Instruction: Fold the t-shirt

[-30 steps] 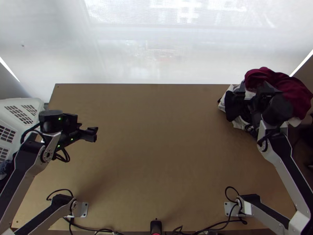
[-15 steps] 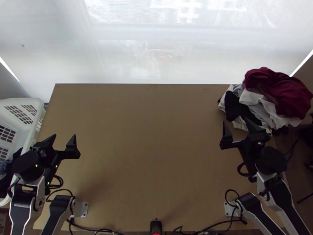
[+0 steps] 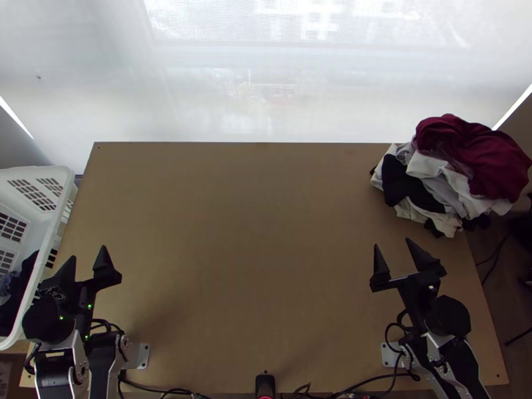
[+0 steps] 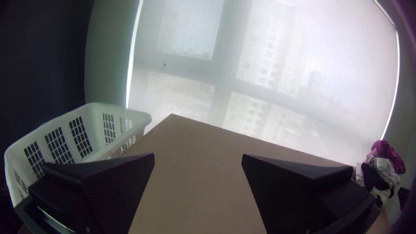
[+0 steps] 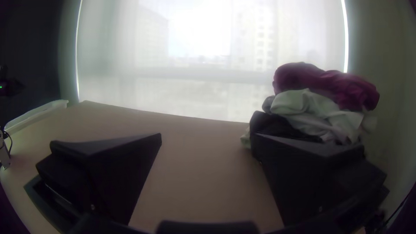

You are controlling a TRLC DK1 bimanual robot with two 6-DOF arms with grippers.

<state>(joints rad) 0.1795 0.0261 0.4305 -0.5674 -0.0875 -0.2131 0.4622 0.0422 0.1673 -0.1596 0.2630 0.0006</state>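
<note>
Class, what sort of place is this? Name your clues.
Probably a robot workstation for handling laundry: two robot arms at a table, a heap of clothes and a white basket.

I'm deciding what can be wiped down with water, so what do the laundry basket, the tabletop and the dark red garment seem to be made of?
Basket: probably moulded plastic, smooth white, with regular grid openings. Tabletop: likely wood board, matte brown, with straight edges. Dark red garment: soft fabric, judging by its loose folds; fibre unclear.
</note>
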